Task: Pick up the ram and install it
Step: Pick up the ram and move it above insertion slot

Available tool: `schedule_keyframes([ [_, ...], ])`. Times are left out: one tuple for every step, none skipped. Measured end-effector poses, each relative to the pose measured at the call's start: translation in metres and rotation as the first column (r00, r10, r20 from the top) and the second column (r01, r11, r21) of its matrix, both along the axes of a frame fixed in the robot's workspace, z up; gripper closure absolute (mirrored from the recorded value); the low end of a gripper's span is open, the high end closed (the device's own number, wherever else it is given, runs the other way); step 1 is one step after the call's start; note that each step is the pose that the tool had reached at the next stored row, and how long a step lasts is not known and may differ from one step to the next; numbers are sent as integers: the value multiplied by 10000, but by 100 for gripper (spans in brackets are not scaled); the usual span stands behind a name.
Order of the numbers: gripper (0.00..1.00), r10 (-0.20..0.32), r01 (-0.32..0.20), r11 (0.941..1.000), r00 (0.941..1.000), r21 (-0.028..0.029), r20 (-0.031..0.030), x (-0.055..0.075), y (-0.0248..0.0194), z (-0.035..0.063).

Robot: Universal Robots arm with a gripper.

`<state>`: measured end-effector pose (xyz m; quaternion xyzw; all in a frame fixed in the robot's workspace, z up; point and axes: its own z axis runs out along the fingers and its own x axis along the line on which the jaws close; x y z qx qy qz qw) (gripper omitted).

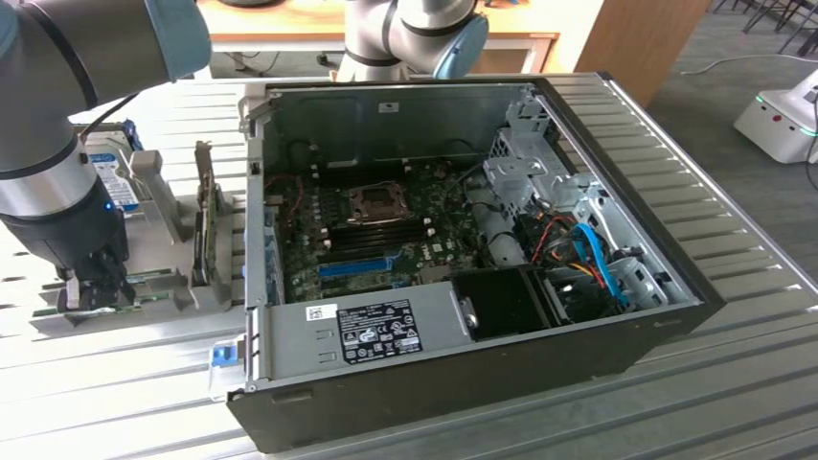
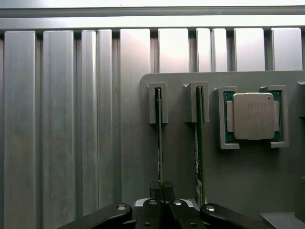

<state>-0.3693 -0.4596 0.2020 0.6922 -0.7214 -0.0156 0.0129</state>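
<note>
Fingers are pinched together on the ram. In the wrist view we see them closed across its thin top edge, one pad on each flat face.

The ram stands on edge in the grey holder, and its far end sits in a slotted bracket. A second green stick stands parallel just beside it in its own bracket and is not touched. A CPU lies flat in a framed pocket further along the same holder.

In the exterior view the gripper is down at the holder on the ribbed metal table, well apart from the open PC case and its motherboard.

Handling, as we judge it:
- It should be light, so weight is no issue for the arm.
- The board is thin and stiff, and we expect it to crack or twist rather than flex.
- The chips and contact edge are fragile, so grip on the flat faces near the top edge.
- The grip looks close to the middle, but we'd still expect the stick to tilt if the pinch is loose.
- Smooth faces may slip.
</note>
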Motion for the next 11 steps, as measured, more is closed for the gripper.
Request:
schedule_keyframes([
  [88,-1,1,10000,10000,0,0,0,0,0],
  [88,0,0,10000,10000,0,0,0,0,0],
  [88,-1,1,10000,10000,-1,0,0,0,0],
  [88,-1,1,10000,10000,-2,-1,-1,0,-1],
  [88,-1,1,10000,10000,-3,1,-1,0,-6],
  [88,0,0,10000,10000,-5,0,-1,-1,-10],
  [88,1,-1,10000,10000,-6,-1,-1,-1,-12],
  [88,0,0,10000,10000,-5,0,-1,-1,-13],
  [88,0,0,10000,10000,-4,2,-1,-1,-15],
  [88,0,0,10000,10000,-3,4,-1,0,-17],
  [88,0,0,10000,10000,-2,5,0,0,-17],
])
